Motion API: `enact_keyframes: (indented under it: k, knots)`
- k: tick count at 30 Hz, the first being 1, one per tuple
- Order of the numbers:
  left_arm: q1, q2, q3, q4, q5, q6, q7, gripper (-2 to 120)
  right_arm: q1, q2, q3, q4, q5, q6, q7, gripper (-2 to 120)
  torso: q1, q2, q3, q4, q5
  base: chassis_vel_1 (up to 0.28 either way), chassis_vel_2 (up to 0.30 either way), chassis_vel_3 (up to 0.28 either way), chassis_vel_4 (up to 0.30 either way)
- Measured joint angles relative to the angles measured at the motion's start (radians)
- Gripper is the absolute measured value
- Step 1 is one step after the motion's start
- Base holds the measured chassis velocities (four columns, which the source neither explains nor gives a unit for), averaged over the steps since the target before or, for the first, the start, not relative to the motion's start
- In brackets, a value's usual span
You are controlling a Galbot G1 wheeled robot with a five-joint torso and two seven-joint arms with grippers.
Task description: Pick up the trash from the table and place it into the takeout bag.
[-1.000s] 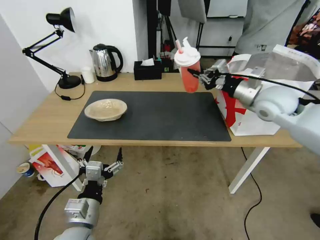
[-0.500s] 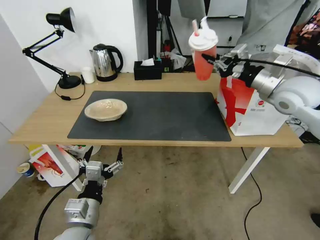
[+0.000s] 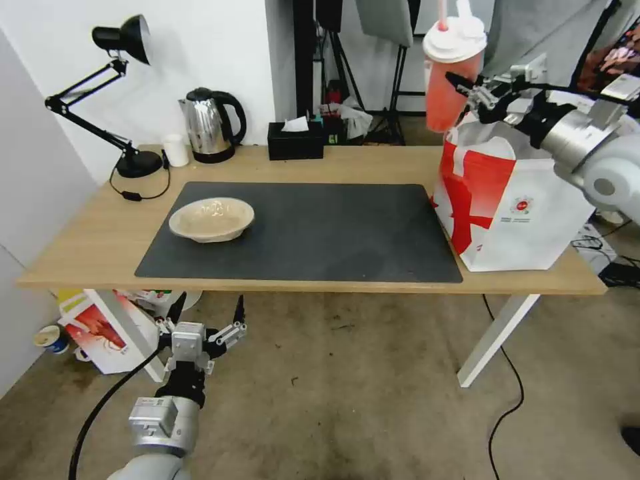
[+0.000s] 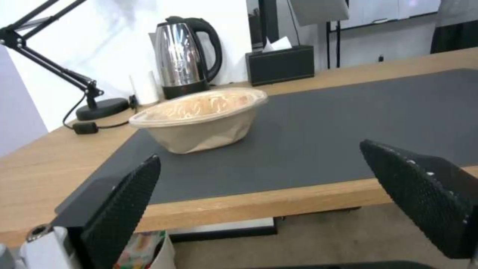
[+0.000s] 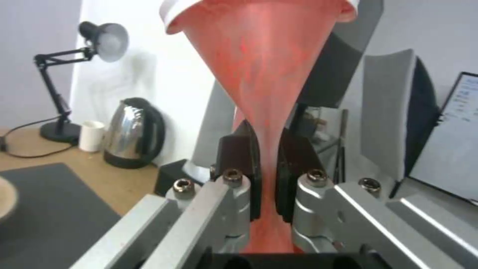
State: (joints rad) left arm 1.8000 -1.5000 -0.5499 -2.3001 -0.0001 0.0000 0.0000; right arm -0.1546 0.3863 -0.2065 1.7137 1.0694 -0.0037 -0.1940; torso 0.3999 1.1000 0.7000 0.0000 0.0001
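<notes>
My right gripper point(image 3: 460, 83) is shut on the red drink cup point(image 3: 449, 83) with the white lid and straw, holding it in the air just above the left rim of the takeout bag point(image 3: 513, 200). The right wrist view shows the black pads point(image 5: 244, 168) squeezing the cup point(image 5: 264, 74) thin. The bag, white with red bands, stands open on the table's point(image 3: 87, 247) right end. A tan pulp bowl point(image 3: 211, 219) point(image 4: 199, 119) rests on the left part of the dark mat point(image 3: 320, 233). My left gripper point(image 3: 205, 320) point(image 4: 269, 201) hangs open below the table's front edge, parked.
Along the back of the table stand a black desk lamp point(image 3: 120, 100), a small white cup point(image 3: 177, 150), a steel kettle point(image 3: 210, 127) and a black tissue box point(image 3: 295, 139). Boxes point(image 3: 107, 330) sit on the floor under the table's left end.
My right gripper has carried the red cup up and to the right, from over the mat's back edge to above the bag's rim. The left arm stayed put.
</notes>
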Motion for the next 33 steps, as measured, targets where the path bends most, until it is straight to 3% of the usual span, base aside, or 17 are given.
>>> enact_keyframes:
  k: [17, 33]
  knots:
    - [0.000, 0.000, 0.000, 0.000, 0.000, 0.000, 0.000, 100, -0.156, -0.006, 0.182, -0.115, -0.047, 0.002, -0.002, 4, 0.000, 0.000, 0.000, -0.0001, 0.0000, 0.000, 0.000, 0.000, 0.000]
    - [0.000, 0.000, 0.000, 0.000, 0.000, 0.000, 0.000, 100, -0.258, -0.021, 0.280, -0.195, -0.112, -0.002, 0.019, 4, 0.000, 0.000, 0.000, -0.0002, -0.0001, 0.000, 0.000, 0.000, 0.000]
